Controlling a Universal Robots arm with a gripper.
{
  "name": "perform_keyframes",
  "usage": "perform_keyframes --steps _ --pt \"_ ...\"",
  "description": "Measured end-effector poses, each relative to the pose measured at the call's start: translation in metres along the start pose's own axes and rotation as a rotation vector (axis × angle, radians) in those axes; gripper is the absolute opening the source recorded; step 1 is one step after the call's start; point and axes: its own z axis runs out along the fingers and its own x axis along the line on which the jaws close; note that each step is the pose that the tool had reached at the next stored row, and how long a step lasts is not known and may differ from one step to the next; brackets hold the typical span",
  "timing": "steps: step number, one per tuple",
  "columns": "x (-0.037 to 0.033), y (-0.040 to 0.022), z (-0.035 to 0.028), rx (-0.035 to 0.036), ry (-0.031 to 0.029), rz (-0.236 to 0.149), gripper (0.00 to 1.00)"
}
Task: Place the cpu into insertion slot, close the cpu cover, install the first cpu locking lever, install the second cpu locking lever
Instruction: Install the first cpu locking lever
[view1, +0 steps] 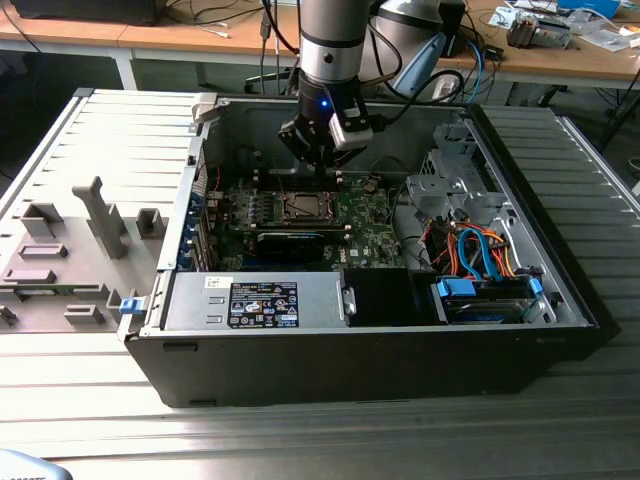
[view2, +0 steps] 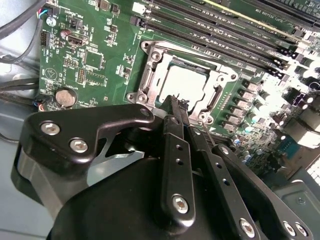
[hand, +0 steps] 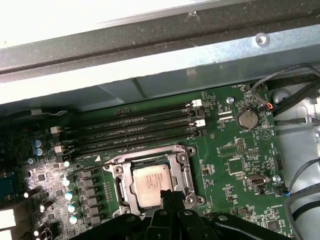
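The cpu (hand: 152, 186) (view2: 182, 82), a dull silver square, lies in the insertion slot (view1: 303, 207) on the green board. Around it the cpu cover (hand: 182, 156) (view2: 150, 70) lies flat as a silver frame, and the chip shows through its window. My gripper (view1: 336, 172) hangs inside the open computer case, just above the socket's edge. In both wrist views its black fingers (view2: 172, 135) run side by side and meet at the tips (hand: 170, 196) over the socket's rim. It is shut with nothing between them. Whether the locking levers are latched is not clear.
Memory slots (hand: 135, 130) run beside the socket. A long black expansion card (view1: 290, 242) and a labelled power-supply box (view1: 265, 300) lie nearer the case front. Blue and orange cables (view1: 480, 250) fill the exterior view's right. A coin battery (view2: 65, 97) sits near the loose wires.
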Motion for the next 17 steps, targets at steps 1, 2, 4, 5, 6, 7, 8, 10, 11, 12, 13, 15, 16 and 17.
perform_keyframes --steps 1,2,4,5,6,7,8,10,11,12,13,15,16,17 --pt "0.0000 0.0000 0.0000 -0.0001 0.0000 -0.004 0.11" --pt "0.0000 0.0000 0.0000 -0.0001 0.0000 -0.007 0.11" --pt "0.0000 0.0000 0.0000 -0.0001 -0.0001 -0.014 0.11" --pt "0.0000 0.0000 0.0000 -0.0001 -0.0001 -0.017 0.11" --pt "0.0000 0.0000 0.0000 -0.0001 -0.0001 -0.021 0.11" --pt "0.0000 0.0000 0.0000 -0.0001 -0.0001 -0.026 0.11" --pt "0.0000 0.0000 0.0000 -0.0001 -0.0002 -0.032 0.11" --pt "0.0000 0.0000 0.0000 -0.0002 -0.0003 -0.040 0.11" --pt "0.0000 0.0000 0.0000 -0.0002 -0.0003 -0.044 0.11" --pt "0.0000 0.0000 0.0000 -0.0002 -0.0003 -0.048 0.11" --pt "0.0000 0.0000 0.0000 -0.0002 -0.0004 -0.053 0.11" --pt "0.0000 0.0000 0.0000 -0.0002 -0.0005 -0.061 0.11" --pt "0.0000 0.0000 0.0000 -0.0002 -0.0004 -0.065 0.11" --pt "0.0000 0.0000 0.0000 -0.0003 -0.0005 -0.069 0.11"
